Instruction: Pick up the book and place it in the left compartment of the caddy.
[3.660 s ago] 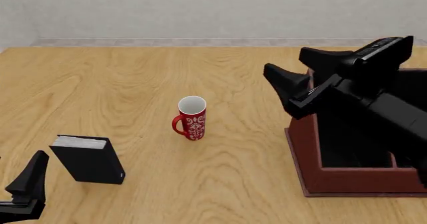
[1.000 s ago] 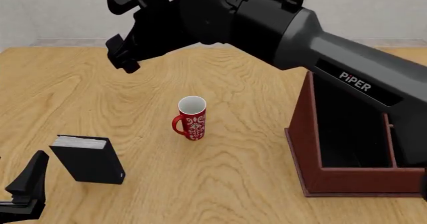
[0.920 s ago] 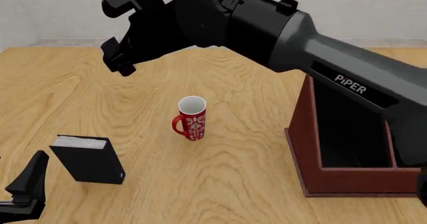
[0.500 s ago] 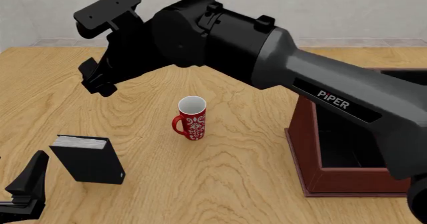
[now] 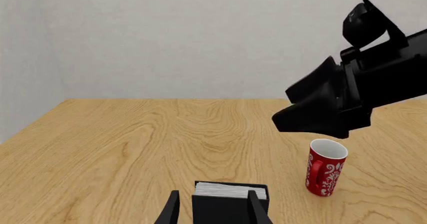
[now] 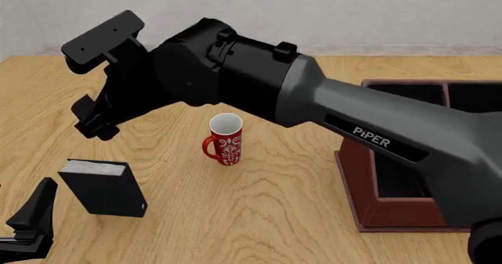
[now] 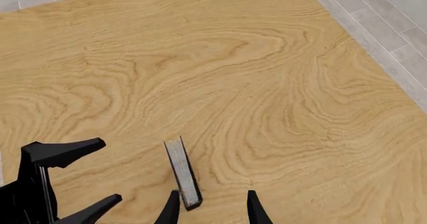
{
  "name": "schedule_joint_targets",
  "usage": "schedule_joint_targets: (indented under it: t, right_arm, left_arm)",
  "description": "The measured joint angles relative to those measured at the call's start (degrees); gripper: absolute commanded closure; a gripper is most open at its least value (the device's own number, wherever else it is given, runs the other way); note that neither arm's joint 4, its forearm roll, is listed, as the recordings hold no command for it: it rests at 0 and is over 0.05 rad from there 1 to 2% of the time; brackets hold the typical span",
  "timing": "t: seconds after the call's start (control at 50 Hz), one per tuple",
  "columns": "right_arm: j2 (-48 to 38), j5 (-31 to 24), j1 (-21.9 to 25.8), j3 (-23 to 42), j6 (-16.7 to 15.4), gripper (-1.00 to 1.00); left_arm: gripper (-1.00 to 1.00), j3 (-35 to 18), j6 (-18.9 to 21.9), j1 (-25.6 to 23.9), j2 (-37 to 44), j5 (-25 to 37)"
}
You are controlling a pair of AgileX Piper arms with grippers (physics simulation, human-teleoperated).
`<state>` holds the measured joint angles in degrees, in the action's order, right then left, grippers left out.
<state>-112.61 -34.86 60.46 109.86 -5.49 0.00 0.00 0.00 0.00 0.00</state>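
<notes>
Bare tabletop (image 6: 283, 217) surrounds the upright book (image 6: 103, 187); both pincers, left (image 6: 32, 217) and right (image 6: 90, 114), gape empty.

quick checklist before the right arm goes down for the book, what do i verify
1. book standing upright on the table, apart from the red mug: ok
2. right gripper open: ok
3. Right gripper above the book, not yet around it: ok
4. Fingers lined up with the book's covers: cannot tell
5. left gripper clear of the book: not ok, it sits close beside it
6. left compartment of the caddy free: cannot tell, arm hides part
</notes>
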Motion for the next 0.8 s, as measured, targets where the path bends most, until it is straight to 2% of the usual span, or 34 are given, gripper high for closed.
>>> schedule_joint_targets:
  t: [0.8]
  right_arm:
    - [-1.67, 3.08, 2.43, -2.49, 1.74, -1.0]
  left_arm:
    - [-1.0, 0.0, 0.0, 0.0, 0.0, 0.0]
